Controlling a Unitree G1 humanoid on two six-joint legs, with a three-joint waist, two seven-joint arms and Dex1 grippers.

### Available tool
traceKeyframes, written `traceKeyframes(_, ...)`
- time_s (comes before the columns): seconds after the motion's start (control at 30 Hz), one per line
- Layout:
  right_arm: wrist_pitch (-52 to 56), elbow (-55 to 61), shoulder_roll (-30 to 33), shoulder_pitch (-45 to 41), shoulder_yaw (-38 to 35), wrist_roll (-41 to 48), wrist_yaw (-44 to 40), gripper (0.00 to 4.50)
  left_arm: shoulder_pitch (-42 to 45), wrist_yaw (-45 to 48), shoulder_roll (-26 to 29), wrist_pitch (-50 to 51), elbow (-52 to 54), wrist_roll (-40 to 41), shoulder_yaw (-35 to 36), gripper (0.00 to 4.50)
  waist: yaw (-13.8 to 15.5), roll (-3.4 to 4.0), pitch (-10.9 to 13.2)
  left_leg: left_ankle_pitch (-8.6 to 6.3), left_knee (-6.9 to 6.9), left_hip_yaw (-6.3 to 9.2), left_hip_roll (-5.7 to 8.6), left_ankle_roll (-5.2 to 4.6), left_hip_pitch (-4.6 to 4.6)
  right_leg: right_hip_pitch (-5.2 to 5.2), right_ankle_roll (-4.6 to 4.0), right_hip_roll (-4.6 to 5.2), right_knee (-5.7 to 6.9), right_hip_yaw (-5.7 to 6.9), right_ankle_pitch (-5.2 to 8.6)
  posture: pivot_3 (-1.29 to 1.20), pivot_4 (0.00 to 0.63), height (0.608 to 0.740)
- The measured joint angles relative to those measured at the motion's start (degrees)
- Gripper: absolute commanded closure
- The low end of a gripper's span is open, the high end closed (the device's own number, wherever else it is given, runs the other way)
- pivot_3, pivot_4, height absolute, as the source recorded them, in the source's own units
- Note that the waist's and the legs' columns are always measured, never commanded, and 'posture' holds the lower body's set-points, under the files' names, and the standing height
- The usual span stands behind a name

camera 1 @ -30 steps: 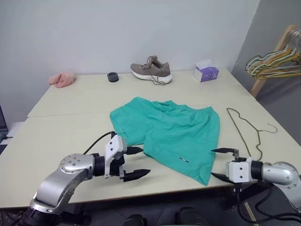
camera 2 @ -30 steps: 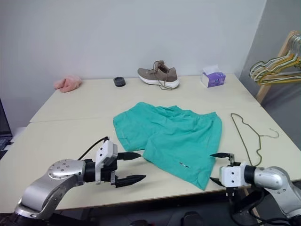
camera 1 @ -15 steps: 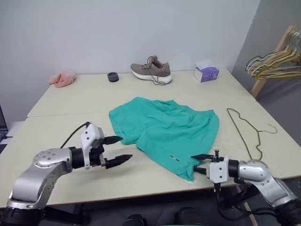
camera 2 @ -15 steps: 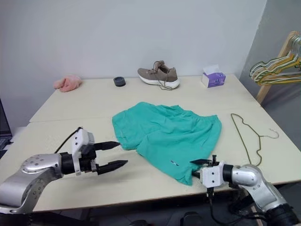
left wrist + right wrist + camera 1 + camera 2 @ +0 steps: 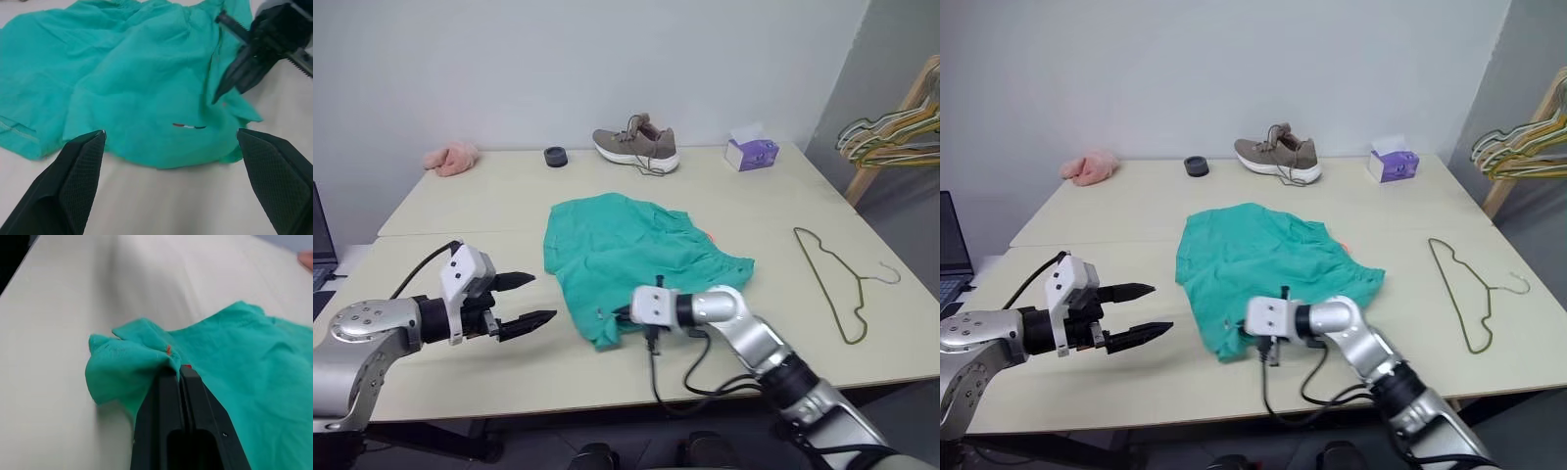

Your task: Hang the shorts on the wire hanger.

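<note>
The teal-green shorts lie bunched in the middle of the table, with their right side pulled over to the left. My right gripper is at the shorts' near edge, shut on a fold of the fabric. The orange tag shows beside its fingertips. My left gripper hovers open just left of the shorts, with nothing between its fingers. In the left wrist view the right gripper lies on the cloth near the small black-white mark. The wire hanger lies flat on the table at the right, apart from both grippers.
At the table's far edge are a brown shoe, a purple tissue box, a black ring and a pink cloth. A bunch of hangers hangs on a wooden rack at the right. A laptop sits at the left.
My right gripper has shut on the shorts' near right corner and swept left, dragging that side over. The left gripper has drawn back to the left, still open.
</note>
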State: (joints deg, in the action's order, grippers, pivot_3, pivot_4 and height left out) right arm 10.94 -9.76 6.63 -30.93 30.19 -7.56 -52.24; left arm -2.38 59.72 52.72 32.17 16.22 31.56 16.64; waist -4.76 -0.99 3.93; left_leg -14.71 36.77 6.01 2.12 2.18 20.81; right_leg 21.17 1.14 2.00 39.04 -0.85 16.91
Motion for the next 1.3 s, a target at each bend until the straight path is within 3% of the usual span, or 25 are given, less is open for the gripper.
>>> traceKeyframes(0.03, 2.1, -0.1, -1.0, -0.8, 0.4, 0.4, -0.2, 4.48, -0.3, 0.0, 0.0, 0.2, 0.2, 0.0, 0.0, 0.0, 0.0, 0.0, 0.0, -0.01, 0.0, 0.0, 0.0, 0.01, 0.02, 0.02, 0.0, 0.0, -0.01, 0.0, 0.0, -0.07, 0.0, 0.74)
traceKeyframes(0.13, 4.9, -0.1, -1.6, -1.7, 0.8, 0.5, -0.5, 3.89, -1.4, -0.1, 0.0, 0.9, 1.4, 0.1, 0.0, 0.0, 0.4, -0.01, 0.0, -0.06, 0.0, 0.01, 0.09, 0.08, 0.05, 0.02, 0.0, 0.06, -0.06, -0.01, 0.0, -0.06, 0.0, 0.74)
traceKeyframes(0.3, 9.3, 3.2, 1.8, -1.8, 0.8, 2.1, -4.0, 2.2, -1.7, -0.3, -0.2, 1.3, 2.3, 0.1, 0.0, 0.0, 0.4, -0.05, 0.0, -0.08, 0.0, 0.01, 0.09, 0.09, 0.04, 0.03, 0.02, 0.06, -0.06, -0.03, 0.0, -0.07, 0.0, 0.74)
traceKeyframes(0.47, 12.9, 14.4, 10.0, -1.7, 0.7, 6.6, -11.9, 0.44, -2.0, -0.3, -0.7, 1.4, 3.7, 0.1, -1.6, 0.0, 0.2, 0.02, 0.0, -0.08, -0.01, 0.06, 0.05, 0.08, 0.03, 0.03, 0.26, 0.04, -0.05, 0.03, 0.14, -0.08, 0.0, 0.74)
traceKeyframes(0.73, 13.0, 22.2, 23.4, 0.7, -5.7, 12.5, -17.0, 0.44, -3.2, 0.9, -0.7, 0.4, 5.0, -3.6, -11.4, 0.0, 0.0, 0.0, 0.0, -0.08, 0.03, 0.0, 0.07, 0.08, 0.04, -0.02, 0.31, 0.06, -0.08, -0.01, 0.16, -0.11, 0.0, 0.74)
traceKeyframes(1.07, 8.3, 26.1, 32.8, 9.4, -13.8, 11.4, -11.2, 0.44, -2.7, 1.8, 0.5, -8.3, -1.0, -15.3, -21.3, 0.0, -0.3, 0.07, 0.0, -0.08, 0.02, -0.16, 0.02, 0.06, 0.03, -0.05, 0.32, 0.04, -0.05, -0.07, 0.16, -0.15, 0.0, 0.74)
traceKeyframes(1.3, -11.4, 14.1, 37.2, 10.8, -11.5, -2.0, -2.8, 0.39, 0.9, -1.0, -2.7, -16.7, -8.2, -21.0, -22.7, 2.19, -0.2, 0.06, 0.0, -0.06, 0.11, -0.26, 0.03, 0.04, 0.0, -0.09, 0.37, 0.06, -0.07, -0.11, 0.13, -0.14, 0.0, 0.74)
